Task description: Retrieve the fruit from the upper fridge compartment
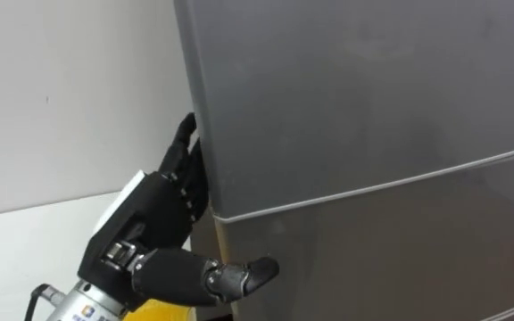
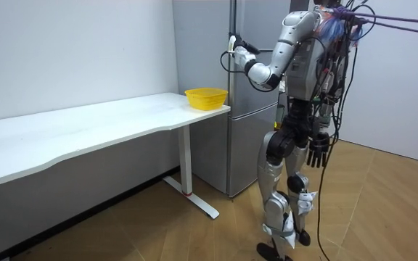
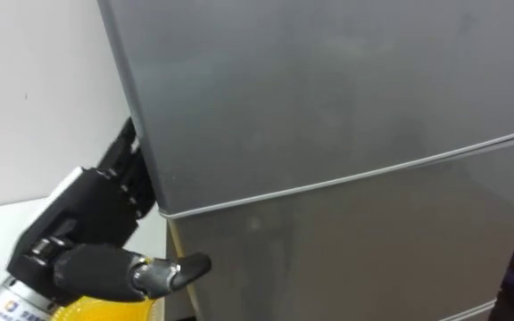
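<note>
A grey fridge fills the view in front of me. Its upper door (image 1: 355,89) is closed, and a thin seam separates it from the lower door (image 1: 400,259). My left hand (image 1: 154,218) is raised against the left edge of the upper door, just above the seam, with its thumb sticking out across the front of the lower door. In the room view I stand upright, close to the fridge (image 2: 216,87). There, my left hand (image 2: 239,49) is on the door edge, and my right hand (image 2: 318,152) hangs open by my thigh, holding nothing.
A yellow basket (image 2: 206,97) sits on the end of the long white table (image 2: 85,127) nearest the fridge, just below my left arm. A white wall runs behind the table. Wooden floor lies behind me.
</note>
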### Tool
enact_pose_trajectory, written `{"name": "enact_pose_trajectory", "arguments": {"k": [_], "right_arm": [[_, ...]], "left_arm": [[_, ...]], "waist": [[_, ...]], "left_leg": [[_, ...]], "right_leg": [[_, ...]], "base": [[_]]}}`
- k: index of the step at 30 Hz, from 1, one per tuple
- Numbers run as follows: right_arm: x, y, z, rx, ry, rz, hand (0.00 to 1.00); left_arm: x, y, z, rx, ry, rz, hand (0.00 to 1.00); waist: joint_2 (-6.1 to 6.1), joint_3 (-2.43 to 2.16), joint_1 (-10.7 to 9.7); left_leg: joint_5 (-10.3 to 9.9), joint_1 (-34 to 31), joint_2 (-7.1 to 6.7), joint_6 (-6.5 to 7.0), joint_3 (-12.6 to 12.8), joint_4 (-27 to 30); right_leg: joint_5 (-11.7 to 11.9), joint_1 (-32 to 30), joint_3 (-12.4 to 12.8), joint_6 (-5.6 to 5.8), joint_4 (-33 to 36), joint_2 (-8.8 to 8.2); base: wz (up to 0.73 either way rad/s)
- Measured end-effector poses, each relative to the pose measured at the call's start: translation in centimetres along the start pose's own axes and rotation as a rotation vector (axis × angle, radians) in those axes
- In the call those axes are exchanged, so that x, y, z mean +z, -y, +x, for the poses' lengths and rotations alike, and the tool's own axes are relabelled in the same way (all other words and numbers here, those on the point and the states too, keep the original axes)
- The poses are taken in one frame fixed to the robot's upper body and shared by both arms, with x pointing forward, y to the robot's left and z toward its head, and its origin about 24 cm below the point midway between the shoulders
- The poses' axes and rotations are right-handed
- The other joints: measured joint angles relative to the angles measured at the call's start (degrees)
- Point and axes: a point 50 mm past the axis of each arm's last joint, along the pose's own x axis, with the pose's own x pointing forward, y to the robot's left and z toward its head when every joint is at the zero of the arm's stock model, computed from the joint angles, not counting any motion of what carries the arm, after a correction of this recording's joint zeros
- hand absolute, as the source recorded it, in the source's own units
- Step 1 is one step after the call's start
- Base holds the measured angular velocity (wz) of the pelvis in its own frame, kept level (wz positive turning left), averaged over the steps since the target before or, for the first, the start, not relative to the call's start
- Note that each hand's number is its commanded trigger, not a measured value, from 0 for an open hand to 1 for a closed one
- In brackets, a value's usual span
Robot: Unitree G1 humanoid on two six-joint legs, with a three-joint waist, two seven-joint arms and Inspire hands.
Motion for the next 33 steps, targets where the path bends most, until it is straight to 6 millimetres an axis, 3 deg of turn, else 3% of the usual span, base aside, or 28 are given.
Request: {"name": "enact_pose_trajectory", "arguments": {"k": [1, 2, 3, 8, 23, 24, 25, 29, 30, 31, 33], "right_arm": [[0.1, 0.1, 0.0, -0.003, 0.002, 0.000, 0.00], [0.3, 0.2, 0.0, -0.006, 0.005, -0.003, 0.00], [0.4, 0.2, -0.1, -0.007, 0.006, -0.010, 0.00], [1.1, 0.4, -0.1, -0.021, 0.020, -0.051, 0.00], [0.7, 0.3, -0.1, -0.013, -0.008, -0.074, 0.00], [0.7, 0.3, -0.1, -0.013, -0.008, -0.075, 0.00], [0.7, 0.3, -0.1, -0.013, -0.008, -0.075, 0.00], [0.9, 0.4, -0.1, -0.014, -0.002, -0.077, 0.00], [0.9, 0.4, -0.1, -0.013, 0.000, -0.077, 0.00], [1.0, 0.4, -0.1, -0.010, 0.002, -0.079, 0.00], [1.3, 0.5, -0.1, -0.011, 0.007, -0.081, 0.00]], "left_arm": [[0.0, 0.1, 0.1, -0.005, 0.001, 0.000, 0.29], [0.0, 0.3, 0.3, -0.014, 0.000, 0.001, 0.77], [0.0, 0.3, 0.4, -0.017, 0.001, 0.007, 1.00], [0.1, 0.2, 0.4, -0.003, 0.002, 0.017, 1.00], [0.5, -0.4, 0.7, 0.041, 0.013, 0.068, 1.00], [0.5, -0.3, 0.7, 0.041, 0.012, 0.068, 0.93], [0.5, -0.3, 0.7, 0.040, 0.012, 0.069, 0.73], [0.5, -0.3, 0.7, 0.039, 0.013, 0.068, 0.52], [0.5, -0.3, 0.7, 0.039, 0.013, 0.067, 0.38], [0.6, -0.3, 0.8, 0.035, 0.016, 0.068, 0.35], [0.7, -0.2, 1.0, 0.025, 0.021, 0.067, 0.21]], "waist": [[0.08, 0.05, 0.00], [0.14, 0.11, 0.07], [0.15, 0.11, 0.10], [0.13, 0.09, 0.22], [-0.20, -0.08, 0.27], [-0.22, -0.09, 0.28], [-0.25, -0.12, 0.29], [-0.30, -0.19, 0.38], [-0.35, -0.22, 0.38], [-0.38, -0.34, 0.42], [-0.44, -0.40, 0.51]], "left_leg": [[0.00, 0.00, -0.01, 0.00, 0.00, 0.00], [0.00, 0.02, -0.02, 0.00, 0.00, 0.00], [0.00, 0.03, -0.02, 0.00, 0.00, 0.01], [0.01, -0.02, -0.01, 0.01, 0.00, 0.02], [0.01, -0.24, -0.02, 0.00, 0.01, 0.02], [0.01, -0.24, -0.02, 0.00, 0.01, 0.02], [0.01, -0.24, -0.02, 0.00, 0.01, 0.02], [0.01, -0.22, -0.02, 0.00, 0.01, 0.03], [0.01, -0.22, -0.02, 0.00, 0.01, 0.03], [0.01, -0.24, -0.02, 0.00, 0.00, 0.03], [0.01, -0.25, -0.05, 0.00, -0.01, 0.02]], "right_leg": [[-0.02, -0.03, 0.01, 0.03, -0.07, -0.02], [-0.02, -0.08, -0.02, 0.03, -0.07, -0.05], [-0.02, -0.10, -0.04, 0.03, -0.06, -0.05], [-0.01, 0.09, -0.44, 0.03, -0.03, -0.07], [0.00, 0.19, -0.72, 0.03, -0.09, -0.12], [0.00, 0.18, -0.71, 0.03, -0.08, -0.12], [0.00, 0.16, -0.71, 0.03, -0.08, -0.11], [0.00, 0.15, -0.69, 0.03, -0.05, -0.10], [0.00, 0.15, -0.69, 0.03, -0.05, -0.11], [0.00, 0.15, -0.72, 0.03, -0.06, -0.11], [0.00, 0.15, -0.72, 0.03, -0.07, -0.15]], "base": [[0.00], [0.00], [0.00], [0.03], [0.01], [0.00], [0.00], [0.00], [0.00], [0.00], [0.00]]}}
